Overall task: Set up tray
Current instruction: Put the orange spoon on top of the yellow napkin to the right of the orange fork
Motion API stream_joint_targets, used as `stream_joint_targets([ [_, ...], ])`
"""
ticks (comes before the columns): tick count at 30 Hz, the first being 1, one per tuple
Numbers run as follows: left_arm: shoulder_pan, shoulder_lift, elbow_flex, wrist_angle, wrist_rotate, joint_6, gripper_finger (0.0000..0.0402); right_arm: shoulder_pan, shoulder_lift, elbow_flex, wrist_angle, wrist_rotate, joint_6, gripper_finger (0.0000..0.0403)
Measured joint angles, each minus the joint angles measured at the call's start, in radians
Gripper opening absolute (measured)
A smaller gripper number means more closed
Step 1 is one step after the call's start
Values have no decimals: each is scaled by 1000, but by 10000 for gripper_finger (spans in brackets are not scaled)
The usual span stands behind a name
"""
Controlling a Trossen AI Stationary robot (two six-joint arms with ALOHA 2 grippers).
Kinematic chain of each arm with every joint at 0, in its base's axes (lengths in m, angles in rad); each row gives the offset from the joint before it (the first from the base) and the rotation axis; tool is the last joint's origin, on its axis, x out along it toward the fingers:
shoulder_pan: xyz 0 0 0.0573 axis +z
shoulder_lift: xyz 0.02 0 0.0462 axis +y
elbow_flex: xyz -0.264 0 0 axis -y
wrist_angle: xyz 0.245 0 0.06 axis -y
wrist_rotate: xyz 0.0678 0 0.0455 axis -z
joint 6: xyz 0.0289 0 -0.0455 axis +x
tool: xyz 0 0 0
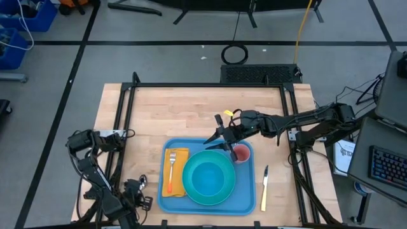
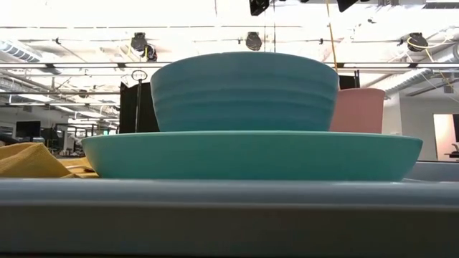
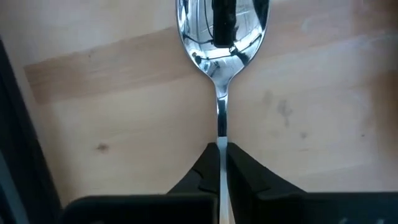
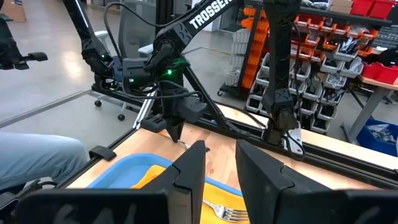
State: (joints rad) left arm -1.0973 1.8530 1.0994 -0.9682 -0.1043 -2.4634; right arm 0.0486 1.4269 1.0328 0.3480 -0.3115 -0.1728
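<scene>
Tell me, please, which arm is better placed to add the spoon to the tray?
The left: its hand is shut on the spoon beside the tray, while the right hand hovers open and empty above the tray's far edge.

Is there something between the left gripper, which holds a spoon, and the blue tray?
Nothing visible. The left gripper, shut on the spoon, is by the table's near left corner, with bare wood up to the tray.

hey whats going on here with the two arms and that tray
The robot is laying a meal setting on a large blue plastic tray. It already holds a turquoise plate with a round blue bowl, a fork on a yellow napkin, and a pink cup. The right gripper hangs open beside the cup. The left gripper, near the table's front-left corner, holds a metal spoon. A yellow-handled knife lies beside the tray.
</scene>
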Motion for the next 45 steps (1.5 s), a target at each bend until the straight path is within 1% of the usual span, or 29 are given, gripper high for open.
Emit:
stream_joint_targets([
  [6, 10, 5, 47, -74, -117, 1, 8, 0, 0, 0, 1, 0, 0, 79],
  [11, 25, 3, 63, -92, -139, 18, 8, 0, 0, 0, 7, 0, 0, 79],
  [15, 39, -6, 64, -86, -190, 28, 8, 0, 0, 0, 7, 0, -1, 79],
  [18, 48, -37, 64, -85, -222, 45, 8, 0, 0, 0, 13, 0, -1, 79],
  [19, 49, -50, 64, -85, -245, 46, 8, 0, 0, 0, 14, 0, -1, 79],
  [23, 58, -104, 66, -107, -407, 43, 8, 0, 0, 0, 14, 0, -1, 79],
  [24, 65, -118, 66, -115, -428, 44, 8, 0, 0, 0, 15, 0, -1, 79],
  [28, 115, -164, 66, -137, -451, 80, 8, 0, 0, 0, 19, 0, -1, 79],
  [32, 178, -203, 66, -121, -507, 161, 8, 0, 0, 0, 22, 0, -9, 79],
  [37, 267, -236, 67, -60, -503, 297, 8, 0, 0, -1, 23, 0, -23, 79],
  [42, 344, -240, 67, -9, -498, 417, 8, 0, 0, -1, 27, 0, -23, 79],
  [45, 382, -240, 67, 1, -500, 456, 8, 0, 0, -1, 29, 0, -23, 79],
])
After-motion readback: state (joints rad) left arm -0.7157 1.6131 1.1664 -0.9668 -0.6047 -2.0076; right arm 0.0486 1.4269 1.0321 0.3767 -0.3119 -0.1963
